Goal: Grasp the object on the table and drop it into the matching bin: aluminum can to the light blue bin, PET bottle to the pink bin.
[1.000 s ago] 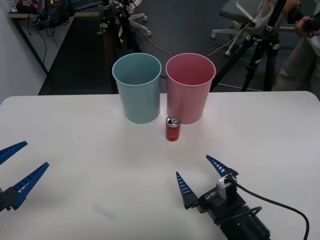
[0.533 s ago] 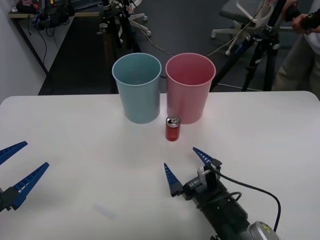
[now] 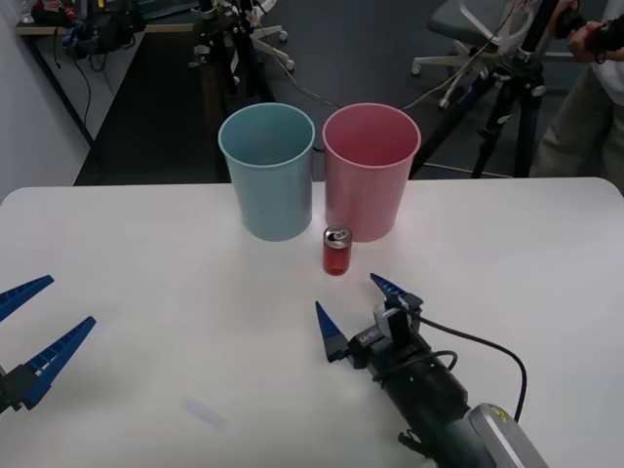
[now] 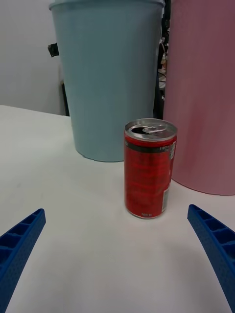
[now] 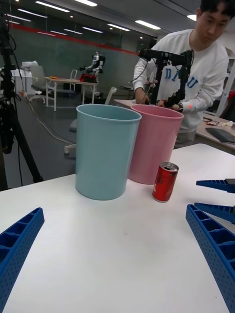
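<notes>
presently, in the front view, we find the aluminum can (image 3: 337,251) upright on the counter (image 3: 146,283), just before the pink bin (image 3: 370,171) and beside the light blue bin (image 3: 267,171). the right end effector (image 3: 359,309) sits near the can, fingers spread wide, holding nothing. the left end effector (image 3: 37,327) is parked at the counter's left edge, likewise wide and empty.

in the right wrist view, we see the can (image 4: 149,167) centred ahead between the two spread fingers (image 4: 215,247), not yet enclosed.

in the left wrist view, the can (image 5: 165,182) stands free beside both bins.

we judge the task barely begun: the approach is lined up; grasp, lift, carry and drop into the light blue bin all remain.
</notes>
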Robot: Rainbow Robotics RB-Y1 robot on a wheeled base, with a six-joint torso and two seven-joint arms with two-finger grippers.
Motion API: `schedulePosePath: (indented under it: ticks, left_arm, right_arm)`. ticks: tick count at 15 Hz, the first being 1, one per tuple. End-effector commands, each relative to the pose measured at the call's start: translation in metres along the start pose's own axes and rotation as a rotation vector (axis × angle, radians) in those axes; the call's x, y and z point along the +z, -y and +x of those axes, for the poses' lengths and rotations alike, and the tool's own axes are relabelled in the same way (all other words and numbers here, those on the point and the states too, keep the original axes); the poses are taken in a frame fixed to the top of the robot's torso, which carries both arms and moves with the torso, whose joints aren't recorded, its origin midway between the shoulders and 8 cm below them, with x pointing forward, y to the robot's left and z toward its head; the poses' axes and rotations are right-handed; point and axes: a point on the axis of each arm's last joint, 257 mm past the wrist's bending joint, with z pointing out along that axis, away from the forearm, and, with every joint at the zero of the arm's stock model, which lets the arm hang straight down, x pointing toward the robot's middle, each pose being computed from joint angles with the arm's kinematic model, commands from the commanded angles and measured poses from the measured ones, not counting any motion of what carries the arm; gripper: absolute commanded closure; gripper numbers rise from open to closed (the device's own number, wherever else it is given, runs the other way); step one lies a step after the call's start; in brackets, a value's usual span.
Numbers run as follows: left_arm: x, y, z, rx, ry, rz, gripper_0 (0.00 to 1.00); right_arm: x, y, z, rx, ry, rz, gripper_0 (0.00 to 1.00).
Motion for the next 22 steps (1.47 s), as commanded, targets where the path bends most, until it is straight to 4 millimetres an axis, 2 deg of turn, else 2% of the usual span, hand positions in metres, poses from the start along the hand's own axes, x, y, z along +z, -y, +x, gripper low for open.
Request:
schedulePosePath:
  ticks: [1, 3, 5, 10, 15, 22]
  left_arm:
    - [0.0, 0.0, 0.0, 0.0, 0.0, 0.0, 0.0]
    - [0.0, 0.0, 0.0, 0.0, 0.0, 0.0, 0.0]
    - [0.0, 0.0, 0.0, 0.0, 0.0, 0.0, 0.0]
    - [0.0, 0.0, 0.0, 0.0, 0.0, 0.0, 0.0]
    - [0.0, 0.0, 0.0, 0.0, 0.0, 0.0, 0.0]
    - [0.0, 0.0, 0.0, 0.0, 0.0, 0.0, 0.0]
  right_arm:
    - [0.006, 0.002, -0.001, 0.007, 0.011, -0.006, 0.0]
    - [0.012, 0.003, -0.002, 0.02, 0.028, -0.024, 0.0]
    - [0.016, 0.015, -0.002, 0.013, 0.042, -0.024, 0.0]
    - [0.025, 0.03, 0.008, 0.02, 0.041, -0.021, 0.0]
    - [0.03, 0.029, 0.008, 0.025, 0.04, -0.022, 0.0]
    - [0.053, 0.028, 0.008, 0.027, 0.024, -0.016, 0.0]
